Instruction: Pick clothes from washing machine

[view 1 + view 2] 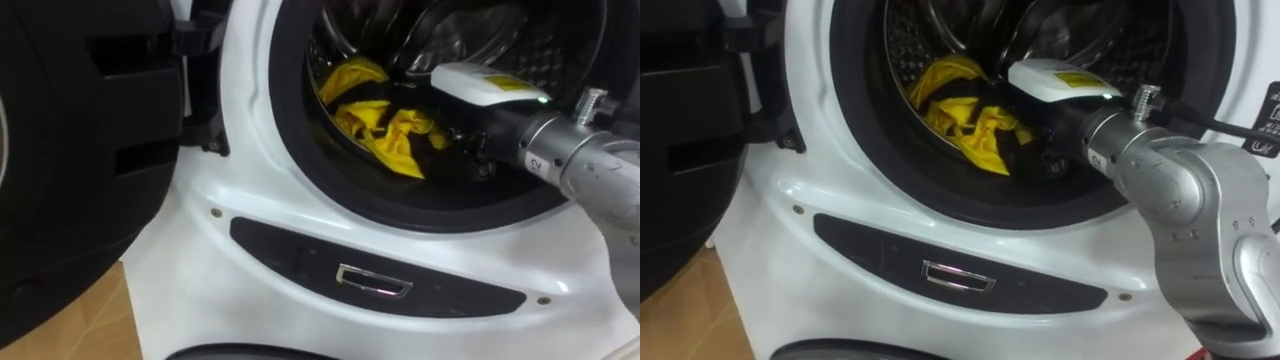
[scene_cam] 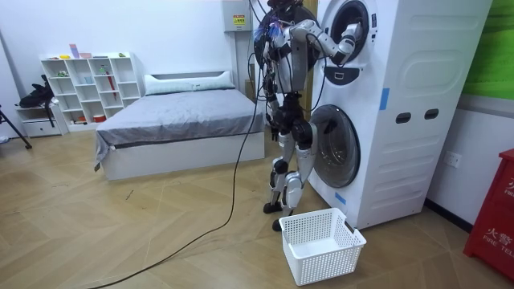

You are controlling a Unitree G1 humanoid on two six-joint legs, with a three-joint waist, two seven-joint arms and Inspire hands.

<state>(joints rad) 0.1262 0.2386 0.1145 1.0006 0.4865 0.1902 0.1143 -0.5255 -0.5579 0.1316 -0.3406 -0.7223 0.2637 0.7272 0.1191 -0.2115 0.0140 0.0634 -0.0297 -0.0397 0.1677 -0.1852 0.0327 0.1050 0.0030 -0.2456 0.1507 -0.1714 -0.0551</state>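
Right hand [image 1: 1055,138], grip unclear, beside bunched yellow garment [image 1: 958,115] slanting upper-left to lower-right in drum [image 1: 908,42].

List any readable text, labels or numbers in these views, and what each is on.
Yellow label on the back of the right hand: blurred, unreadable.
Wrist sticker: a mark, too small to read.
Black label on the washing machine: too small.
Yellow wall sign: too small.
White characters on the red cabinet: too small.
Nothing can be quoted.
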